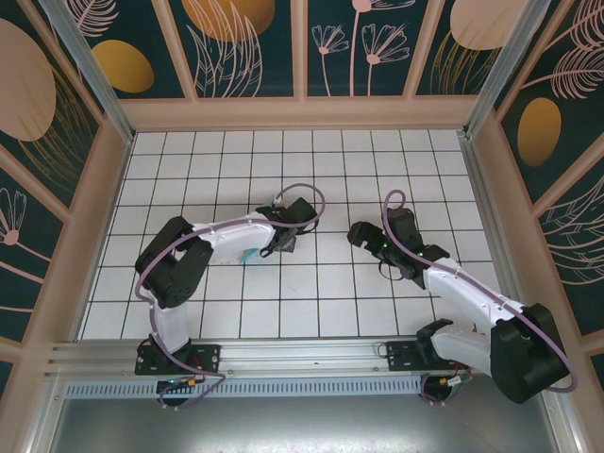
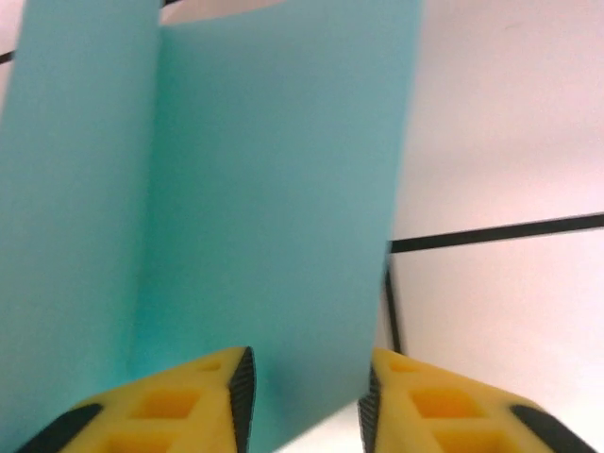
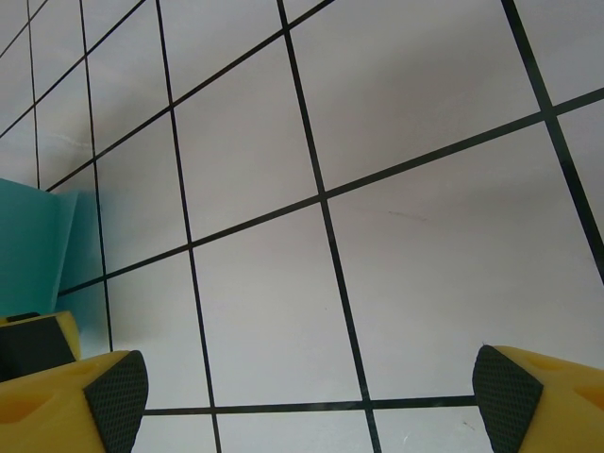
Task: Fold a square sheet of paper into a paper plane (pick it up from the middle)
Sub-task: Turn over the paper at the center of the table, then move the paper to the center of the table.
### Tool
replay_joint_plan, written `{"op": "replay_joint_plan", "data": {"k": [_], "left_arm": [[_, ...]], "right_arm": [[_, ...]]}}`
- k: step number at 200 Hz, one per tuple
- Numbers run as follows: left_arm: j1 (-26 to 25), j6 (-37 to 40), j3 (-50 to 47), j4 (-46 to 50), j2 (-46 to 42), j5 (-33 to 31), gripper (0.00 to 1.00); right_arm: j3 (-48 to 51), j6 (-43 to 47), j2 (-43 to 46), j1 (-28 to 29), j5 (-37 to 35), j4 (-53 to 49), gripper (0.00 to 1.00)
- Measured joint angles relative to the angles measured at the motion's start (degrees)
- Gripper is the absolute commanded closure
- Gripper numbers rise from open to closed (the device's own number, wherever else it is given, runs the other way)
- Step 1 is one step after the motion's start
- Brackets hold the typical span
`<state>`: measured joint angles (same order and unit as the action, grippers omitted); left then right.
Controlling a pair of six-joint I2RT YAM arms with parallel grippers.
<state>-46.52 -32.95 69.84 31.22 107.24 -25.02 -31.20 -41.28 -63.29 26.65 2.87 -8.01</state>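
Operator: What is the state of the left gripper?

Technician: Its jaws stand apart. The left wrist view shows a clear gap between the black pads. The square sheet of paper spans that gap and extends beyond it, with one crease running down its left part. The pads are not pressed together on it.

Operator: Where is the sheet on the table?

Technician: It is near the centre, slightly left. A small cyan portion shows at the near-left side of the left gripper.

Operator: And the right gripper?

Technician: It sits right of centre, apart from the left gripper. Its fingers are spread wide over bare grid tiles, with nothing between them.
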Motion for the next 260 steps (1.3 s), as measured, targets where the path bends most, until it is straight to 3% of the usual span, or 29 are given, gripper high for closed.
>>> {"op": "replay_joint_plan", "data": {"k": [27,49,89,104,117,167,222,260], "left_arm": [[0.0,0.42,-1.66,-4.98,-7.37,7.45,0.3],[0.02,0.15,-3.02,-9.62,-14.08,11.78,0.19],[4.83,-0.92,-8.26,-17.68,-22.73,18.45,0.13],[8.79,-2.12,-11.76,-19.3,-25.14,20.0,0.1],[12.22,-3.45,-15.13,-19.96,-27.1,20.61,0.07],[21.97,-8.96,-26.16,-20.63,-34.8,23.56,0.01],[29.35,-12.11,-32.59,-19.96,-41.57,24.98,0.01],[29.55,-12.35,-32.89,-19.67,-42.12,27.61,0.02]], "right_arm": [[-0.02,-0.15,-0.17,-0.11,0.35,0.02,0.08],[-0.02,-0.17,-0.92,-0.22,1.29,0.02,0.09],[-2.27,-0.26,-5.25,0.09,5.11,0.94,0.2],[-5.07,-0.83,-8.35,1.57,5.88,1.92,0.33],[-8.68,-1.51,-12.28,4.57,6.16,2.71,0.44],[-29.16,-3.21,-33.81,18.4,6.82,6.67,0.63],[-48.78,-4.28,-56.74,22.67,9.94,6.34,0.68],[-53.44,-3.52,-62.14,22.91,11.1,3.39,0.68]]}}
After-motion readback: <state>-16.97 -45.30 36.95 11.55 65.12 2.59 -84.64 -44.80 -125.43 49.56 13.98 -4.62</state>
